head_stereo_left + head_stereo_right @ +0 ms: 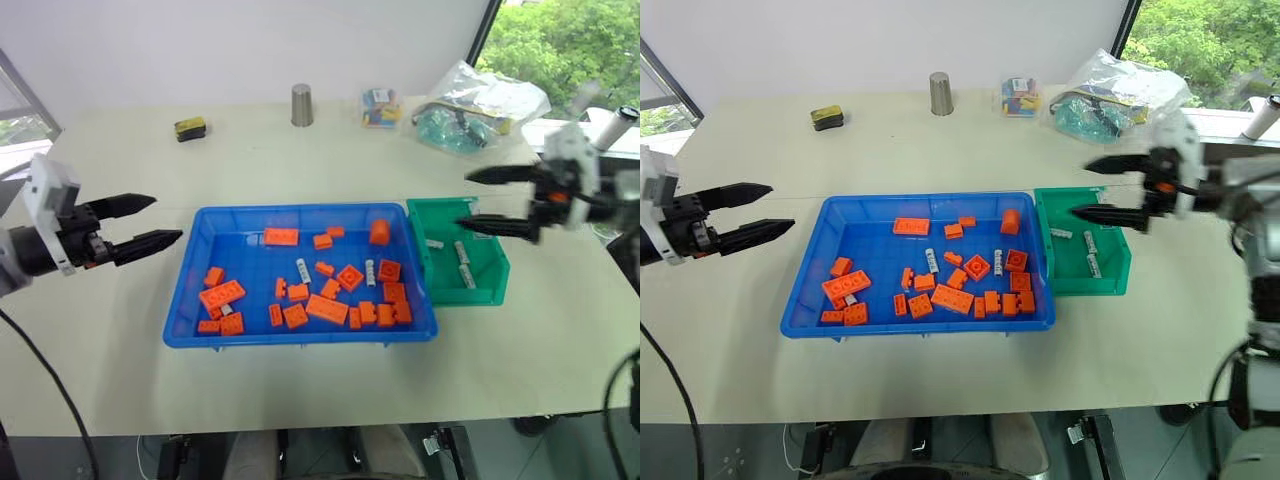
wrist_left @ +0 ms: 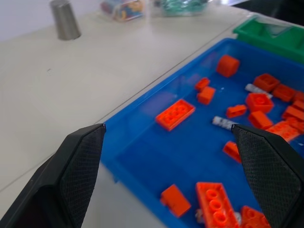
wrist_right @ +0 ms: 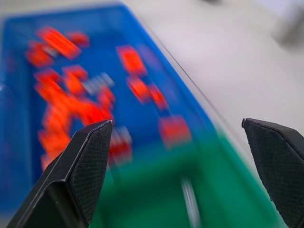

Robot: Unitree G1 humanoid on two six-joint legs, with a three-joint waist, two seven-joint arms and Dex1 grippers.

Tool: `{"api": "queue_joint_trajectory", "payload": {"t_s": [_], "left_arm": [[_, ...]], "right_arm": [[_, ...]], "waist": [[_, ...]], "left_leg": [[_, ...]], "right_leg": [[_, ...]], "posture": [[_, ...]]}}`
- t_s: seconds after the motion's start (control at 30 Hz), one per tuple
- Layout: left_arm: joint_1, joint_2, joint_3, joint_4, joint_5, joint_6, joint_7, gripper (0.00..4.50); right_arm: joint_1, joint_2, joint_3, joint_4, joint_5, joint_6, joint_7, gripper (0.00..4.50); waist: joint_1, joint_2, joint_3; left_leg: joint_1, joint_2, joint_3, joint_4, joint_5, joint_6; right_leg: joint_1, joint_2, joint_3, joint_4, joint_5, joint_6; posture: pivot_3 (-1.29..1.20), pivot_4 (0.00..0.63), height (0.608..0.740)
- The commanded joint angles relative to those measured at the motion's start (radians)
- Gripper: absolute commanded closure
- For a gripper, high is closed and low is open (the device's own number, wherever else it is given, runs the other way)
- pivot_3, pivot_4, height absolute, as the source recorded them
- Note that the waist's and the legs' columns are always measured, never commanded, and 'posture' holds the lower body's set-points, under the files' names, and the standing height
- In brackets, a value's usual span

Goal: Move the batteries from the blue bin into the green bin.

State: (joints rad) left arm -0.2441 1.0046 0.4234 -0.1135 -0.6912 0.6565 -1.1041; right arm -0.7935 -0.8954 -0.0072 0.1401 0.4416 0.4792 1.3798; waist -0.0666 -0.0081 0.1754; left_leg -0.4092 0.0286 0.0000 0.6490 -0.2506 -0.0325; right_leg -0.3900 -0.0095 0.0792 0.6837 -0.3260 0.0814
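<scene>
The right gripper (image 1: 478, 201) hangs over the green bin (image 1: 488, 285), fingers apart and empty. Three batteries (image 1: 463, 262) lie in that bin; others (image 1: 303, 269) rest among orange bricks (image 1: 327, 309) in the blue bin (image 1: 190, 300). The left gripper (image 1: 165, 220), fingers apart, hovers beside the blue bin.

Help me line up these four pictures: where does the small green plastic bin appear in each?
Left eye view: green bin, right of centre.
Right eye view, right of centre.
Left wrist view, upper right corner.
Right wrist view, across the bottom.
Shared landmark: the large blue plastic tray touching it.
</scene>
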Motion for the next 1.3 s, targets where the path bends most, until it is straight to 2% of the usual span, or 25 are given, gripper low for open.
{"api": "queue_joint_trajectory", "payload": {"t_s": [0.03, 0.13, 0.37, 0.6, 0.83, 1.3], "left_arm": [[0.000, 0.037, 0.018, -0.051, -0.043, 0.028, -0.040, 0.05], [0.010, 0.058, 0.029, -0.067, -0.053, 0.039, -0.068, 0.05], [0.081, 0.086, 0.069, -0.073, -0.063, 0.065, -0.114, 0.05], [0.231, 0.099, 0.095, -0.068, 0.013, -0.015, -0.167, 0.05], [0.252, 0.083, 0.126, -0.032, 0.019, -0.029, -0.152, 0.05], [0.216, 0.084, 0.099, -0.052, -0.009, -0.001, -0.151, 0.05]], "right_arm": [[-0.105, 0.109, 0.088, -0.068, 0.029, 0.078, -0.002, 0.00], [-0.172, 0.241, 0.190, -0.038, -0.016, 0.071, -0.009, 0.00], [-0.231, 0.518, 0.382, 0.180, -0.192, -0.100, -0.067, 0.00], [-0.242, 0.726, 0.470, 0.393, -0.357, -0.301, -0.188, 0.00], [-0.217, 0.846, 0.513, 0.480, -0.446, -0.414, -0.245, 0.00], [-0.262, 0.982, 0.509, 0.744, -0.562, -0.586, -0.333, 0.00]], "waist": [[0.000, -0.001, 0.001], [0.001, -0.002, 0.001], [-0.004, -0.002, 0.001], [-0.004, -0.003, 0.001], [-0.005, -0.004, 0.000], [-0.007, -0.004, 0.000]], "left_leg": [[-0.001, 0.000, 0.000, 0.000, 0.000, 0.000], [-0.002, -0.001, 0.000, 0.001, 0.000, 0.000], [-0.002, -0.001, 0.000, 0.001, 0.000, 0.000], [-0.002, 0.000, 0.000, 0.000, 0.000, -0.001], [-0.002, -0.001, -0.001, 0.000, 0.001, -0.001], [-0.002, -0.001, -0.002, -0.001, 0.001, -0.002]], "right_leg": [[0.000, 0.000, 0.000, 0.000, 0.000, 0.000], [-0.001, -0.002, 0.000, -0.001, 0.000, 0.000], [-0.002, -0.002, -0.001, 0.000, 0.000, 0.000], [-0.004, -0.002, -0.001, 0.002, 0.000, 0.000], [-0.004, -0.002, -0.002, 0.002, 0.000, 0.000], [-0.004, -0.002, -0.002, 0.002, 0.000, -0.001]], "posture": [[0.00, 0.150, 0.740], [0.00, 0.150, 0.740], [0.00, 0.150, 0.740], [0.00, 0.150, 0.740], [0.00, 0.150, 0.740], [0.00, 0.150, 0.740]]}}
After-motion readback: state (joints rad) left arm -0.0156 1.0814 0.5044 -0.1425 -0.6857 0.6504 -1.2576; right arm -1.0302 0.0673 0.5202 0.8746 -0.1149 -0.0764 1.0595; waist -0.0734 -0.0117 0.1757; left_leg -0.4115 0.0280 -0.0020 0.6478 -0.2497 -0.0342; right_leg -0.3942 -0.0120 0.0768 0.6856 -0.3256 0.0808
